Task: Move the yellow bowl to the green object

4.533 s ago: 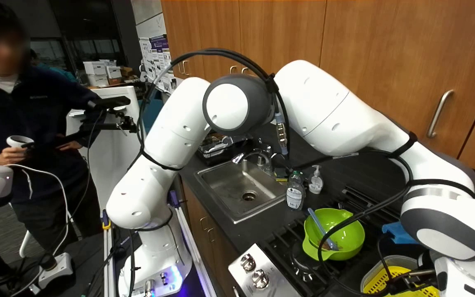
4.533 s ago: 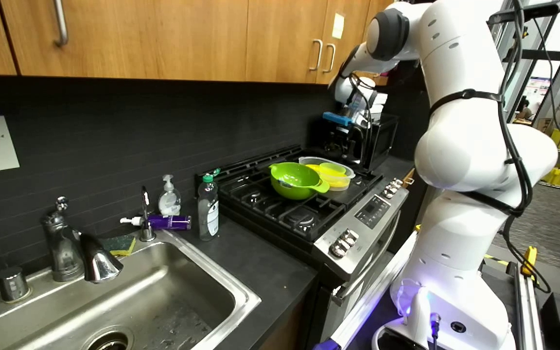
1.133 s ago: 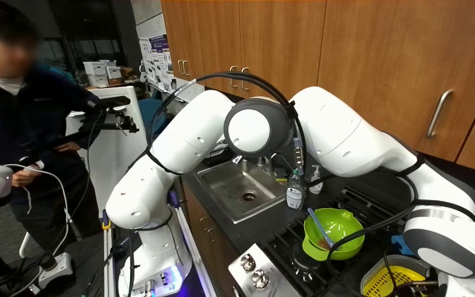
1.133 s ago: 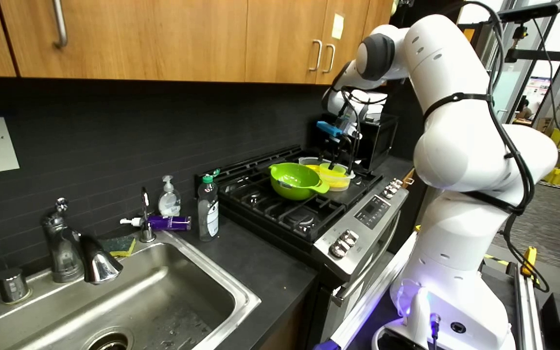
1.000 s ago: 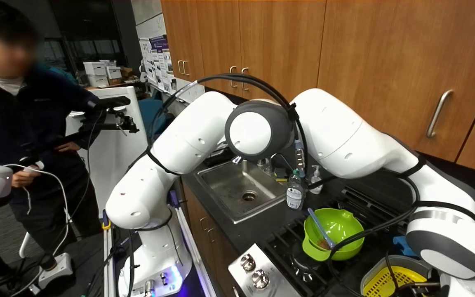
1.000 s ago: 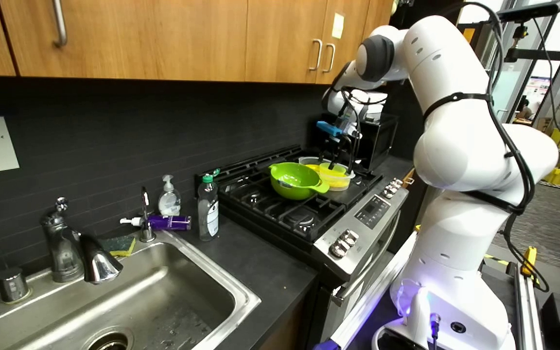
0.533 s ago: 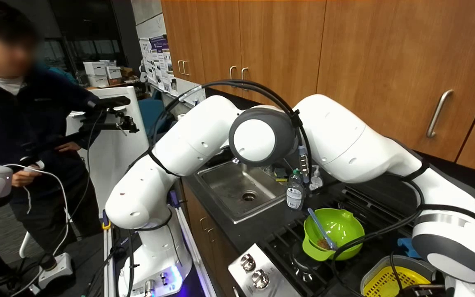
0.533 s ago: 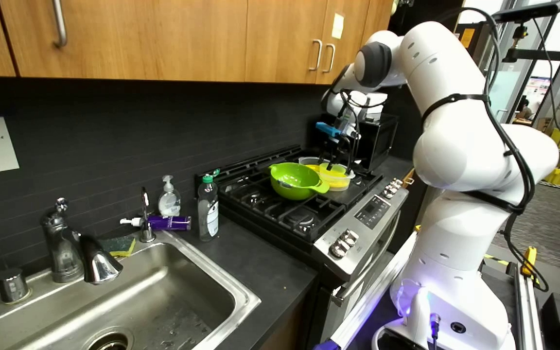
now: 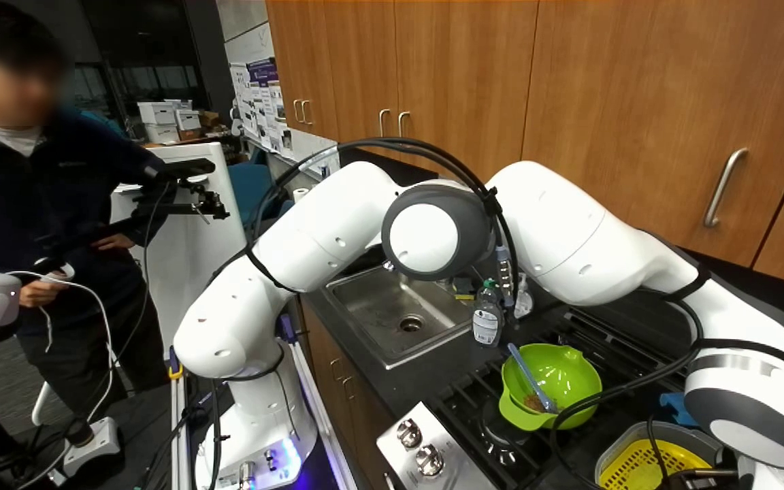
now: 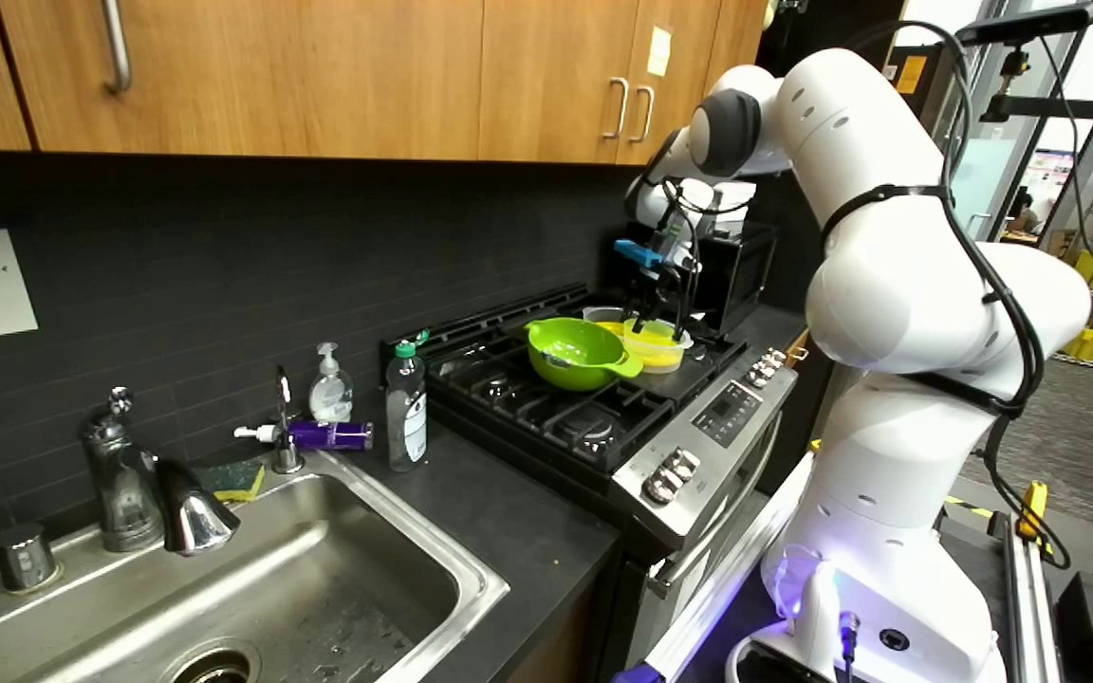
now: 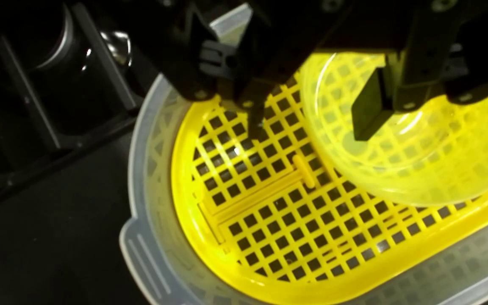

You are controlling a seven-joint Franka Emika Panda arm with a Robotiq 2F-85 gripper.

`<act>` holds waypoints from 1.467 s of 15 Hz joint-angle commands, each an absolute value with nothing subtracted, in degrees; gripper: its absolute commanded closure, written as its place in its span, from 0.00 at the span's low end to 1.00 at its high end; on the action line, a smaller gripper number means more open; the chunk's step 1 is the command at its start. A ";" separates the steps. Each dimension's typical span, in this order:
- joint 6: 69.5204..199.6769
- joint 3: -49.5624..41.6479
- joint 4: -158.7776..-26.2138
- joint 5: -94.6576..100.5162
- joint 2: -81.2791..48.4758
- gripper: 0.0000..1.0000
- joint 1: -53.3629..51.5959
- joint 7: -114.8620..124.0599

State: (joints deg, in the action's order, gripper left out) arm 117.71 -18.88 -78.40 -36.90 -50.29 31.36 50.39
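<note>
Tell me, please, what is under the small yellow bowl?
In the wrist view, the yellow grid tray shows through the translucent yellow bowl. What lies beneath the part covered by the pincer is hidden.

smooth plastic yellow bowl (image 11: 426, 144), glossy plastic green dish (image 9: 569, 378), metal sink (image 10: 395, 545), wooden cabinets (image 10: 319, 76)

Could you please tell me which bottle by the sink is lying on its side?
The purple bottle: it lies flat, while the green-capped bottle and the clear pump bottle both stand upright.
</note>
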 commanded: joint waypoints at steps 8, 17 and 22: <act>116.07 -18.28 -77.46 -34.96 -49.47 0.98 32.36 52.04; 117.05 -20.62 -86.33 -30.11 -41.28 0.99 31.90 50.36; 117.38 -20.24 -90.42 -28.99 -37.44 0.99 32.64 48.77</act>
State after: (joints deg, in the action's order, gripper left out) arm 116.68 -20.63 -85.50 -30.17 -42.00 32.47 50.19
